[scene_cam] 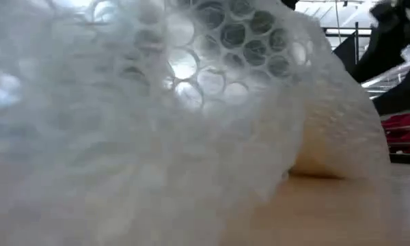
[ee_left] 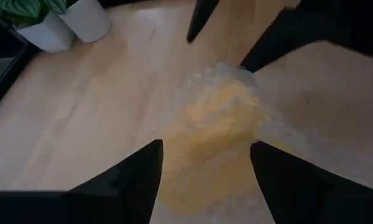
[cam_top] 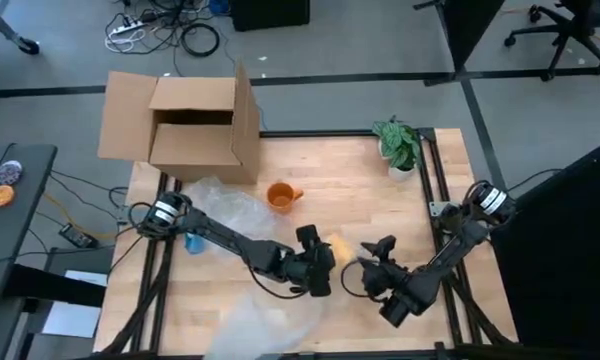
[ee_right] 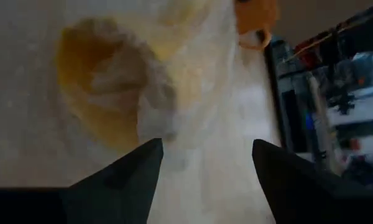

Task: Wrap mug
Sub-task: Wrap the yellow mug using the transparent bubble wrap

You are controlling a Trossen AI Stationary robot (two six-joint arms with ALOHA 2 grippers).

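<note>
Bubble wrap point(cam_top: 270, 325) covers a yellow mug point(ee_left: 221, 118) lying mid-surface between the left gripper point(cam_top: 315, 272) and right gripper point(cam_top: 380, 262), both with jaws wide and released, so the loose wrap could slip off if nobody pinches it.

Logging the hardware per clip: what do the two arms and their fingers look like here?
Both arms are dark, jointed links. The left arm and the right arm each have a round base joint with a pale ring on the cap. A black cable loops near the left gripper; the right gripper is equally black. In the wrist views the fingers are flat, dark and taper to wedges.
</note>
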